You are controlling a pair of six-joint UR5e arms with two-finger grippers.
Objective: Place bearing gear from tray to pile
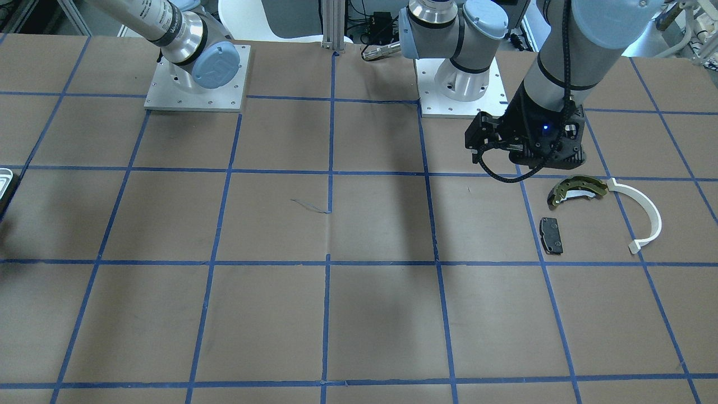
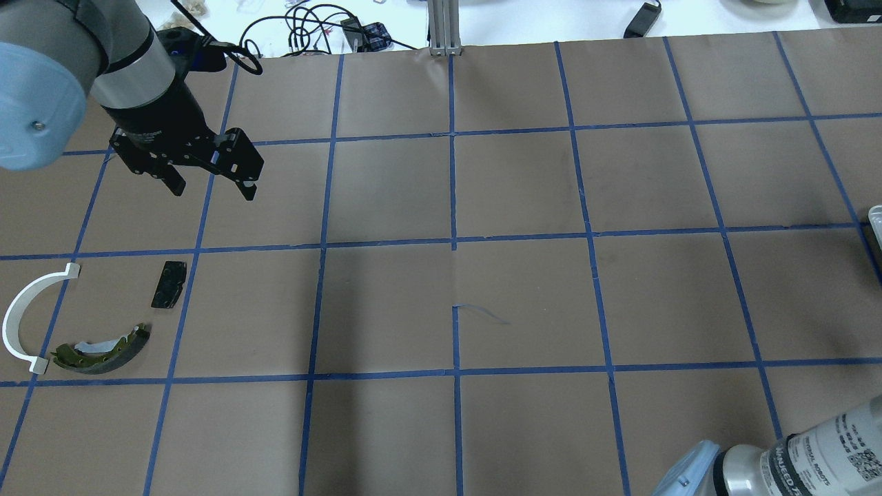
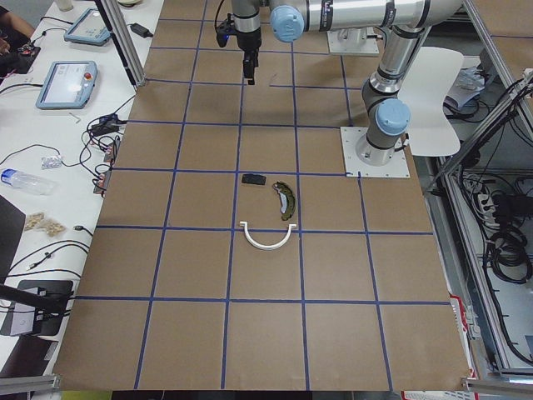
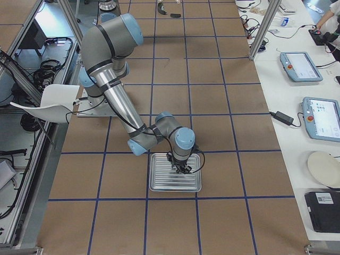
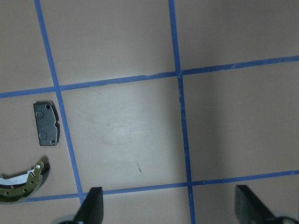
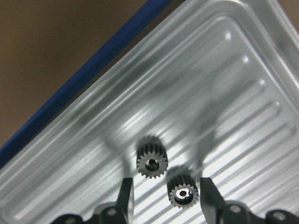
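Note:
Two small dark bearing gears lie in the ribbed silver tray [image 6: 224, 70]. One gear [image 6: 182, 191] lies between the fingers of my open right gripper [image 6: 167, 198], close to the right-hand finger. The other gear [image 6: 152, 161] lies just beyond it. The exterior right view shows that gripper [image 4: 180, 169] down in the tray [image 4: 159, 180]. The pile lies far across the table: an olive-gold brake shoe [image 2: 103, 348], a white arc [image 2: 27, 313] and a black pad [image 2: 169, 284]. My left gripper [image 2: 210, 186] hangs open and empty above the table beside the pile.
Brown paper with a blue tape grid covers the table. The arm bases stand on metal plates [image 1: 196, 95] at the robot's edge. Cables and tablets [image 3: 67, 83] lie on the side bench. The tray's edge just shows at the overhead view's right side [image 2: 875, 220].

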